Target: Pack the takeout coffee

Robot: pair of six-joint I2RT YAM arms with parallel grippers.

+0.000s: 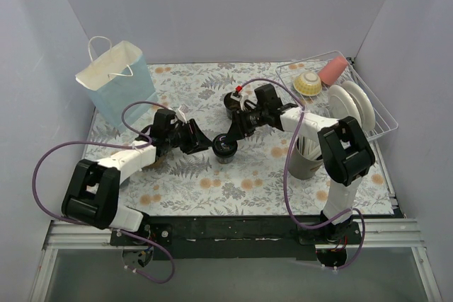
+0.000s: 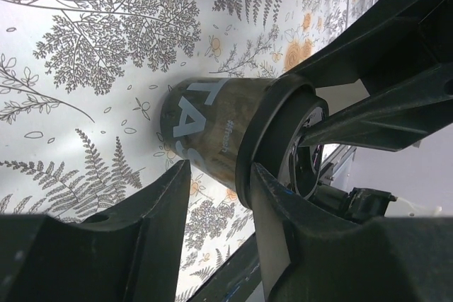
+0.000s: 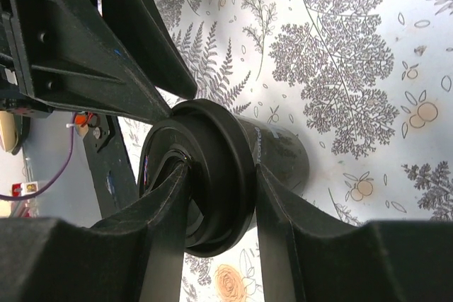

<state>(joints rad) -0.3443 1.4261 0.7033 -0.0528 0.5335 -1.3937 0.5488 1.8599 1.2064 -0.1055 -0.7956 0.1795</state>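
Black cup (image 3: 279,153) clamped in right gripper (image 3: 221,167), left gripper (image 2: 221,166) straddling

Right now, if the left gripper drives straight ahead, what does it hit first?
The black coffee cup: its side sits right in front of the left gripper, so contact looks near-immediate. Beyond it, the right gripper pinches the lid rim. Exact gap unclear.

Black lidded coffee cup (image 1: 225,148), white lettering, upright, centre of floral mat (image 1: 248,183)

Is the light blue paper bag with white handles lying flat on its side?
No, the light blue paper bag stands upright, its open mouth and handles pointing up.
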